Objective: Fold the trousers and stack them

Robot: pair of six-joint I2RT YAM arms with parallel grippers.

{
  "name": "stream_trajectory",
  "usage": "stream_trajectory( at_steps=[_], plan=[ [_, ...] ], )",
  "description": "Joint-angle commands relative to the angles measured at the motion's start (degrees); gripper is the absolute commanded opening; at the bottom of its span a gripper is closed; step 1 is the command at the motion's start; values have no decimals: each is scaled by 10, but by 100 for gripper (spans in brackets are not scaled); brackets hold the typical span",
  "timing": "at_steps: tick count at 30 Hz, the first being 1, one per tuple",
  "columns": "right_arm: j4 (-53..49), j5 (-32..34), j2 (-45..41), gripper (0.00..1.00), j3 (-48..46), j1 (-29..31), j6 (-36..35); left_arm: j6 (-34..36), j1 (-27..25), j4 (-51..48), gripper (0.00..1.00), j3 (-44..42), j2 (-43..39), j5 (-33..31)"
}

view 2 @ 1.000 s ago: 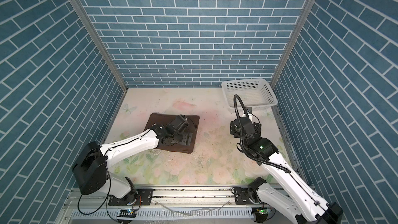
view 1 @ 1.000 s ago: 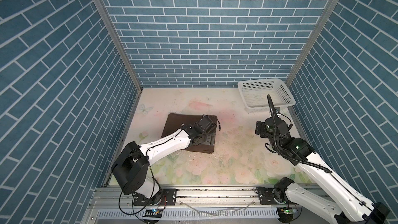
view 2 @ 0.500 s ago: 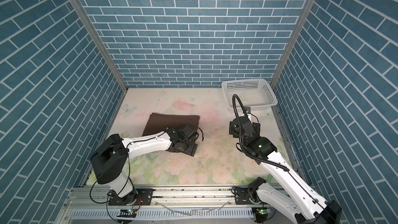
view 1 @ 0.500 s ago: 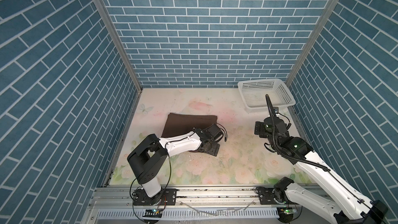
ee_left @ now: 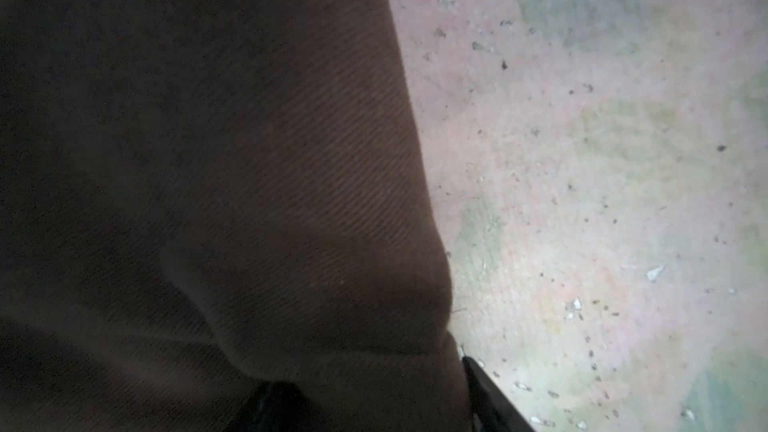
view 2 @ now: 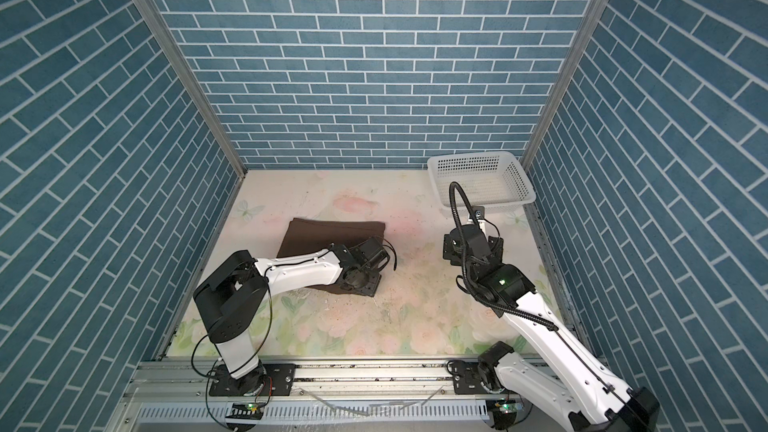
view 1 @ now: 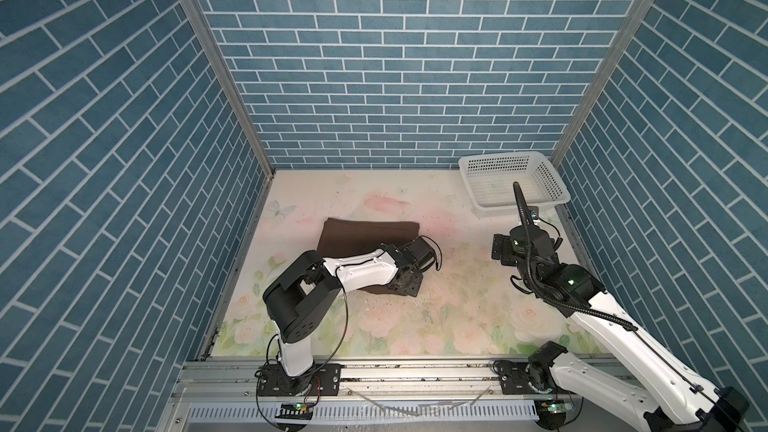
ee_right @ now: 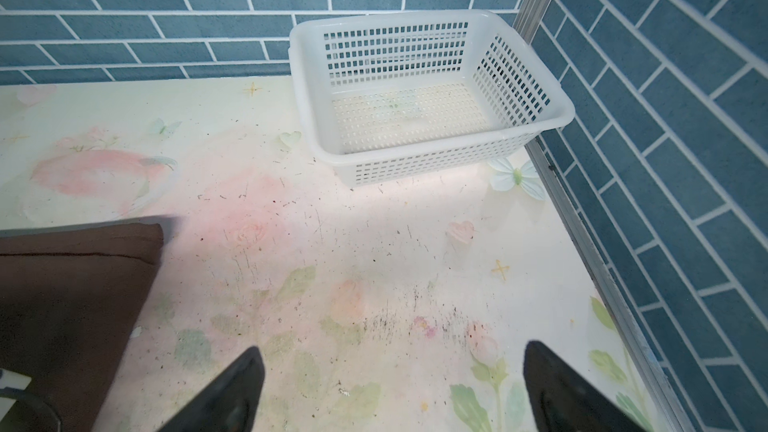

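Note:
The dark brown trousers (view 1: 365, 234) (view 2: 332, 232) lie folded into a flat rectangle left of the table's middle. My left gripper (view 1: 405, 286) (view 2: 363, 286) is down at their near right corner. In the left wrist view the brown cloth (ee_left: 249, 160) bulges and fills the gap between my left gripper's (ee_left: 374, 384) two dark fingers, which stand partly closed on that fold. My right gripper (view 1: 505, 249) (view 2: 451, 249) (ee_right: 390, 355) hovers wide open over bare table to the right of the trousers (ee_right: 70, 284), holding nothing.
A white perforated basket (view 1: 498, 158) (view 2: 469, 156) (ee_right: 415, 155) stands in the back right corner, nothing in it. Blue brick walls close the table on three sides. A metal rail (view 1: 374, 371) runs along the front edge.
My left arm has drawn back from on top of the trousers to their near right corner, and its jaws have narrowed onto the cloth. The right arm has barely moved.

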Motion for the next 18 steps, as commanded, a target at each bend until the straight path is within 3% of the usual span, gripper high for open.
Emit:
stream_trajectory(
  at_steps=[1,18],
  plan=[
    [-4,12,-2,97,-17,-3,7,15,34,21,63,-15,47,6],
    [-7,6,10,97,-14,-6,11,36,133,28,72,6,52,-8]
  ],
)
